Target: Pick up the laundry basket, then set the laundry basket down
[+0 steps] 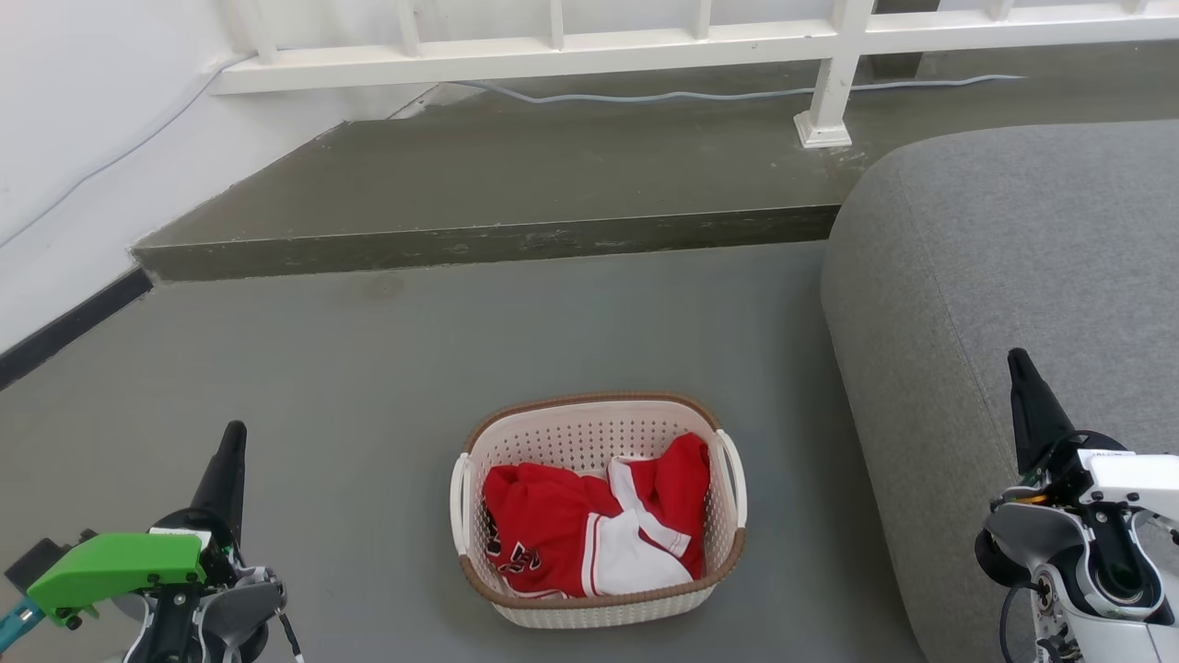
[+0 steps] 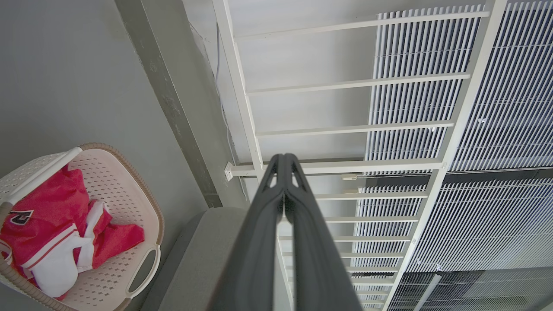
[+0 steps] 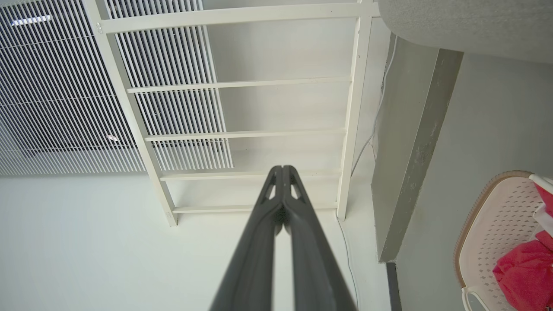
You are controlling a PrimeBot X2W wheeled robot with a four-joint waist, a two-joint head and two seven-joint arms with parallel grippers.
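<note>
cream laundry basket [image 1: 571,442] whole from the head, cropped from wrists; left pincer [image 2: 284,156], right pincer [image 3: 283,167] tip-to-tip

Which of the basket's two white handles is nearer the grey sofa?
The right-hand white handle of the cream-white perforated plastic laundry basket, facing the grey fabric sofa; the left-hand handle faces the grey floor.

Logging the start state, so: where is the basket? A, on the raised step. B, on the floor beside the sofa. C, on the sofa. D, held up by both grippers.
B: the basket rests on the floor next to the sofa, with the left gripper and right gripper apart from it.
</note>
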